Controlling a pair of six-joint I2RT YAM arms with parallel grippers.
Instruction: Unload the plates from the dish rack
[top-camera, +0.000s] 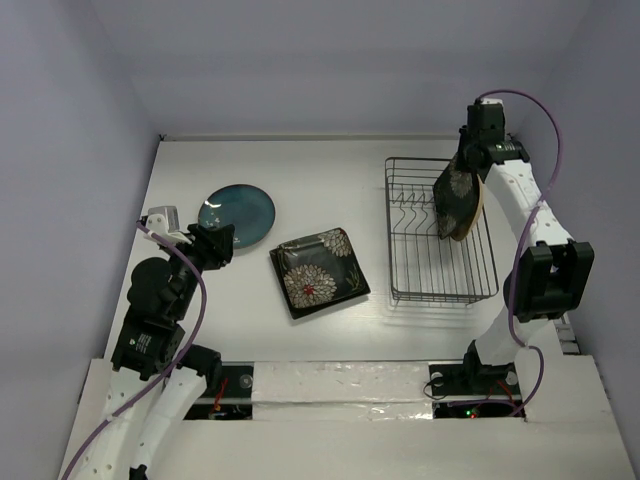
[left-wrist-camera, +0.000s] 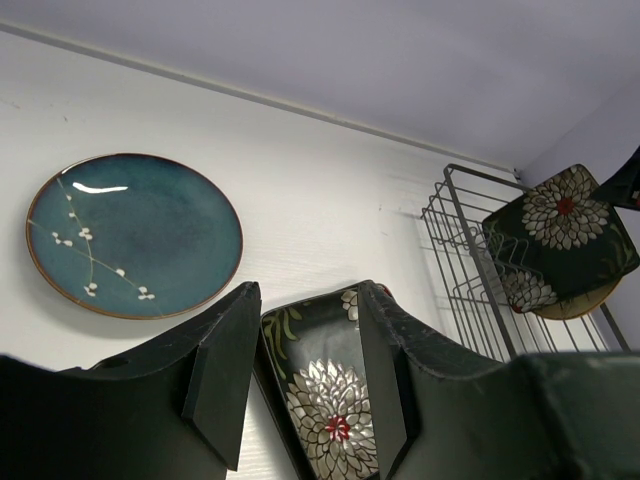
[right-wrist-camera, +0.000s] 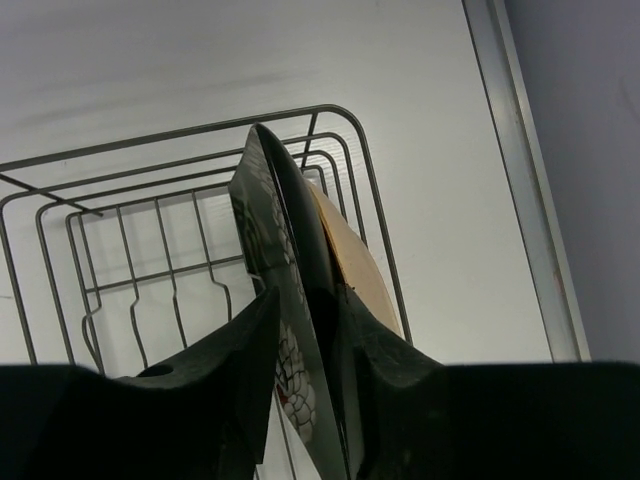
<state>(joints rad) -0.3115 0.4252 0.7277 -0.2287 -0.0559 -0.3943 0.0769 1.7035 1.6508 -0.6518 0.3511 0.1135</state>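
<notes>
The silver wire dish rack (top-camera: 440, 270) stands at the right of the table. In its right part a black square plate with white flowers (top-camera: 455, 200) stands on edge, tilted. My right gripper (top-camera: 470, 165) is open around its upper rim, one finger by each face (right-wrist-camera: 305, 300). A round tan plate (top-camera: 478, 212) leans right behind it in the rack. A round teal plate (top-camera: 237, 215) and a second dark flowered square plate (top-camera: 318, 270) lie flat on the table. My left gripper (top-camera: 213, 245) hovers open at the front left edge of the teal plate, holding nothing.
The table's back wall runs just behind the rack (right-wrist-camera: 200, 127) and the right wall is close beside it. A raised white ledge (top-camera: 400, 385) borders the near edge by the arm bases. Bare table lies between the square plate (left-wrist-camera: 330, 400) and the rack (left-wrist-camera: 460, 240).
</notes>
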